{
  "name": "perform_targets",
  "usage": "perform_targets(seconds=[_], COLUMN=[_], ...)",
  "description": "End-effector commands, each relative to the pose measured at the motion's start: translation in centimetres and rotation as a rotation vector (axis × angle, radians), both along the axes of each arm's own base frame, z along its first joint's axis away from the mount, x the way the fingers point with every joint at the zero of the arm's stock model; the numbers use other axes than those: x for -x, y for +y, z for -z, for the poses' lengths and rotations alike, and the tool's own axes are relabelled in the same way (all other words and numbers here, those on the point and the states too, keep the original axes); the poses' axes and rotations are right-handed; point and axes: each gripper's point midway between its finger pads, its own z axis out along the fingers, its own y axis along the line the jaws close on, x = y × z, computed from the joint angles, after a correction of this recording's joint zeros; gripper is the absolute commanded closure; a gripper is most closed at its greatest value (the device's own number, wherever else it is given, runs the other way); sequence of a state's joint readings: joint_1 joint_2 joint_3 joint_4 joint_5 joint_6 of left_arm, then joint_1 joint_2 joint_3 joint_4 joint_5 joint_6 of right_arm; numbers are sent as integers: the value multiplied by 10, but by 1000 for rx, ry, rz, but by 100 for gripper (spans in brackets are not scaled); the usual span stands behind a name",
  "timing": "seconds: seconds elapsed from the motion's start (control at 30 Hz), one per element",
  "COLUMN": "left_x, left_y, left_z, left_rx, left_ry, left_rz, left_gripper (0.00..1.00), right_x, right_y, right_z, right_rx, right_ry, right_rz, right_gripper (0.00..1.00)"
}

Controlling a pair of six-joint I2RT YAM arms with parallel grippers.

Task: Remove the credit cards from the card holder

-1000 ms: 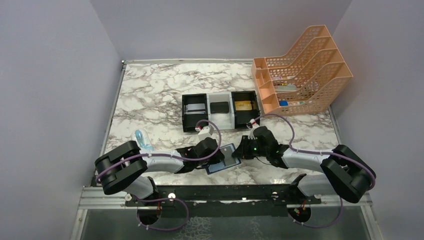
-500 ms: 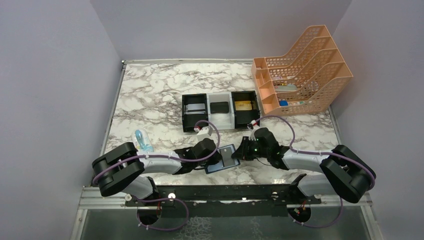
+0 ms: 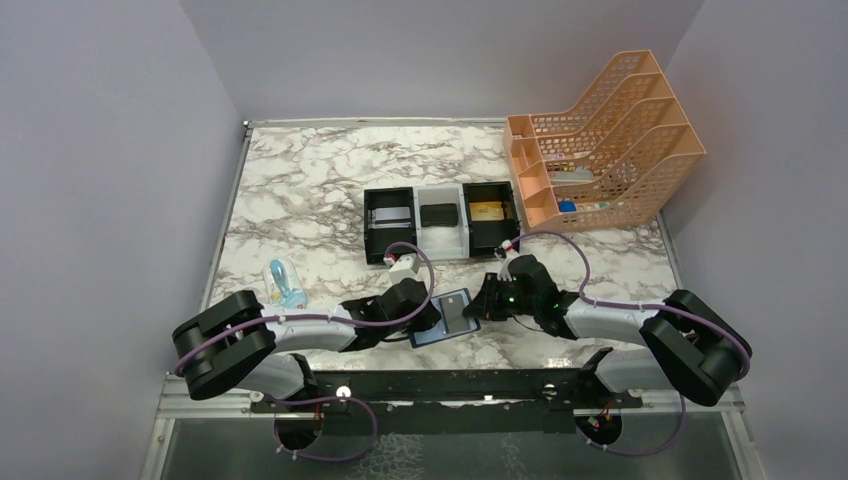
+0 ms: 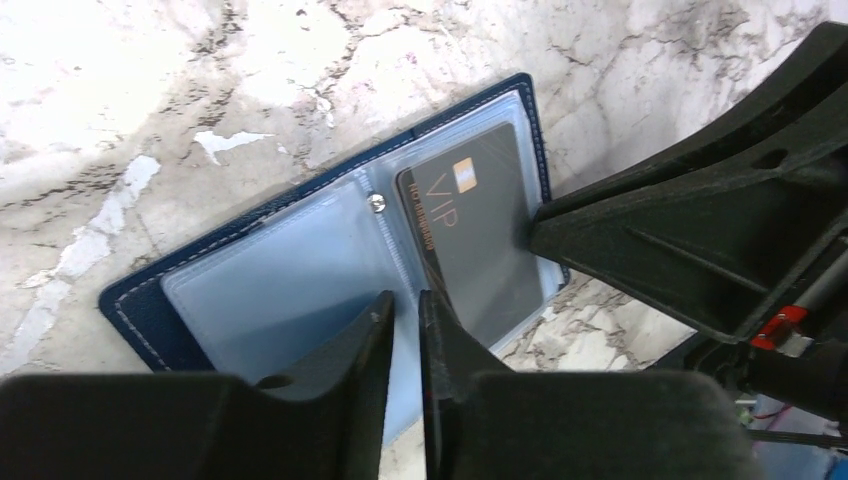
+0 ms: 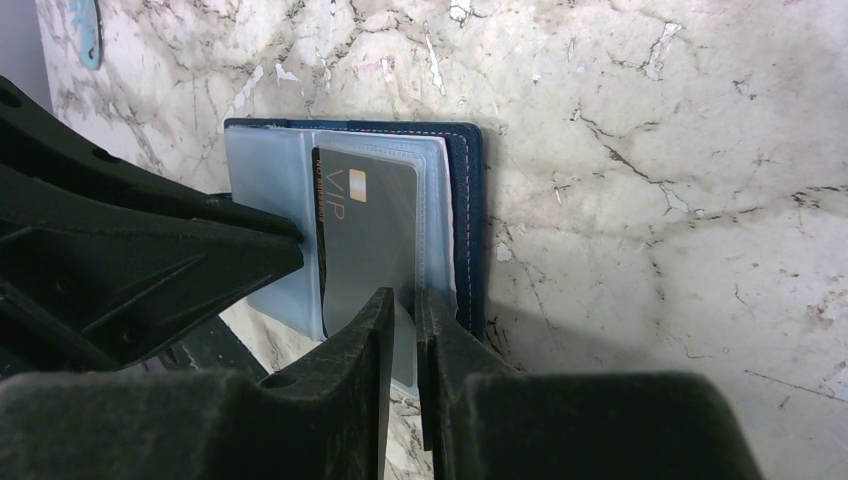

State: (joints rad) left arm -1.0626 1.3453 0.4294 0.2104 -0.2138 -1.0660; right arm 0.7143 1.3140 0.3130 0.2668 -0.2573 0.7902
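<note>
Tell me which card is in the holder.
The dark VIP card, inside the open holder. The gold card, black card and grey card lie in trays.

Both arms are reaching inward, low along the near edge of the worktop. The left gripper is nearly closing, and the right gripper is pinching the card holder.

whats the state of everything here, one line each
card holder: open, lying flat on the table
vip card: in a clear pocket, tilted
right fingers: nearly shut, pinching the holder's outer edge
left fingers: nearly together over the pockets, grip unclear
box trays: one card in each
file rack: upright
</note>
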Motion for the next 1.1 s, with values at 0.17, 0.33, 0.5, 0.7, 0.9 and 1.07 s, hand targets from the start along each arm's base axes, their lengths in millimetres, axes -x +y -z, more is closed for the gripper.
perform_targets(seconds=[0.17,0.33,0.5,0.7,0.9,1.07], left_x=[1,4,5,4,5,7], left_y=[-16,-15,-15,-17,-5,4], left_z=[-3,11,20,16,14,13], left_rx=[62,38,29,34,34,20], left_ry=[6,44,60,43,23,18], left_rz=[19,10,2,15,-4,-12], left_gripper=[72,72,74,90,100,100], right_x=[22,22,23,21,12,13], right_y=[-16,-16,-15,-14,-18,-17], right_z=[26,26,26,26,22,23], right_rx=[100,98,93,105,135,136], right_ry=[94,96,100,94,63,67], right_rz=[-30,-33,-38,-44,-18,-21], right_gripper=[84,84,84,84,84,83])
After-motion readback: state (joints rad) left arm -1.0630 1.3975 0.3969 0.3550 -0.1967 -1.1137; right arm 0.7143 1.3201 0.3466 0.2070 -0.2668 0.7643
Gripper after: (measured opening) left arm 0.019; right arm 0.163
